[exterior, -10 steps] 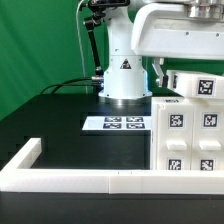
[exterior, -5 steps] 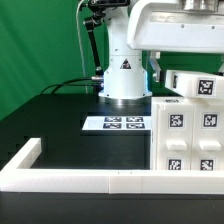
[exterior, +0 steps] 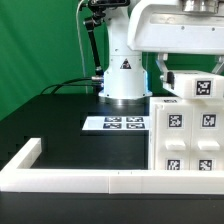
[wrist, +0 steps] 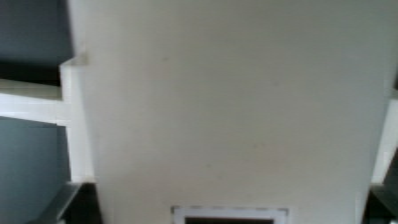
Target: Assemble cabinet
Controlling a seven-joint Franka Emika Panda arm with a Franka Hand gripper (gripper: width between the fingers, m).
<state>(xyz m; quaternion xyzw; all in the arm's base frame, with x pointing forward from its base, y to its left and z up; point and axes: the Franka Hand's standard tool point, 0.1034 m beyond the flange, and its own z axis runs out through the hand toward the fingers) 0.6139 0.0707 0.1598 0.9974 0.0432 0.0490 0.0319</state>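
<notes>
End effector (exterior: 190, 72) hangs low over a small white panel (exterior: 197, 87) at the exterior view's right. The panel is at the very top of the cabinet (exterior: 185, 140). Its fingers have come in closer than they were a moment ago. One finger (exterior: 161, 70) now sits just beside the panel's edge. The other finger is hidden, so it is not clear if the panel is squeezed tight or only fenced in. In the wrist view the panel fills almost the whole picture, so the end effector is very near it.

This looks like the start of a grab. The robot probably wants to turn this panel on top of the cabinet.

The cabinet stands on the black worktop (exterior: 60, 120), close behind the long white rail (exterior: 90, 180). It is hard to tell if the two touch. The marker board (exterior: 115, 124) lies flat just beside the cabinet, toward the exterior view's left. Past it there is lots of bare worktop, so that side has room to move. The robot's base (exterior: 124, 75) stands behind. The picture cuts off the cabinet's far side, so the room there cannot be seen.
</notes>
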